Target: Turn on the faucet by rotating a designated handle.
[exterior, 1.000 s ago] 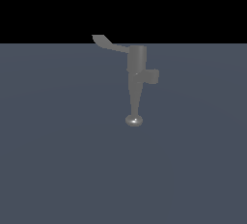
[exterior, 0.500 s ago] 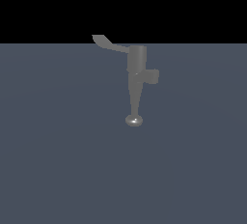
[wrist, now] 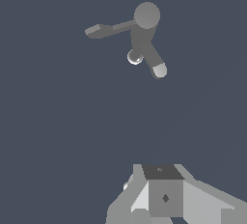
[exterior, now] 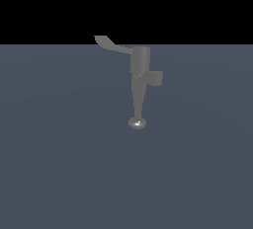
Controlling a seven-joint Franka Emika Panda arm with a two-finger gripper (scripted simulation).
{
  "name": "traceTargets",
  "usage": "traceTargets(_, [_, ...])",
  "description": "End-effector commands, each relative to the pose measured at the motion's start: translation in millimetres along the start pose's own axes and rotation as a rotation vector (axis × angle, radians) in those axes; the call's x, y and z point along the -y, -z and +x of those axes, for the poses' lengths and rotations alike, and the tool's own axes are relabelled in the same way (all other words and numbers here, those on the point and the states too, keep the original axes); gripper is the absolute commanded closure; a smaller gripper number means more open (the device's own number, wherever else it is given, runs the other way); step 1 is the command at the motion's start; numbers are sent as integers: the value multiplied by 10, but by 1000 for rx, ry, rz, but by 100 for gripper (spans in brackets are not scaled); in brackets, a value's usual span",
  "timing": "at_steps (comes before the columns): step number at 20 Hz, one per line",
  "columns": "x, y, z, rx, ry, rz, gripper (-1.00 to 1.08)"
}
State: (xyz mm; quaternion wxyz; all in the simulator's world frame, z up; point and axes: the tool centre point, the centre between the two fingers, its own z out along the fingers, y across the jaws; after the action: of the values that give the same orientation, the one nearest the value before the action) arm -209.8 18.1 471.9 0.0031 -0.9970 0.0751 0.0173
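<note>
Handle (wrist: 103, 28) well apart from gripper (wrist: 161, 194) (jaws seemingly shut)

gripper (wrist: 164, 194): cut by frame edge | jaws: opening unclear

**Faceted grey-and-white gripper, seen only from the wrist**

Only the wrist view shows any of the robot; the exterior view shows none of it. The gripper (wrist: 161, 194) appears as a cluster of flat, angular facets in white and several greys. At the centre sits a blocky section with a dark charcoal top face and a mid-grey front face, each bearing a small dark diamond-shaped mark. Pale grey and white slanted panels flank this block on both sides, widening toward the frame's edge. A small rounded pale nub shows on one flank. No cables or screws can be made out, and the fingertips cannot be told apart.
</note>
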Motion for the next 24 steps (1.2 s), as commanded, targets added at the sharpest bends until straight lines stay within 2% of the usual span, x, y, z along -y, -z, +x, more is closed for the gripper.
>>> traceTargets(1, [37,-42,121,-1,-57,4,108])
traceTargets(24, [427,-665,1234,-6,-614,21,108])
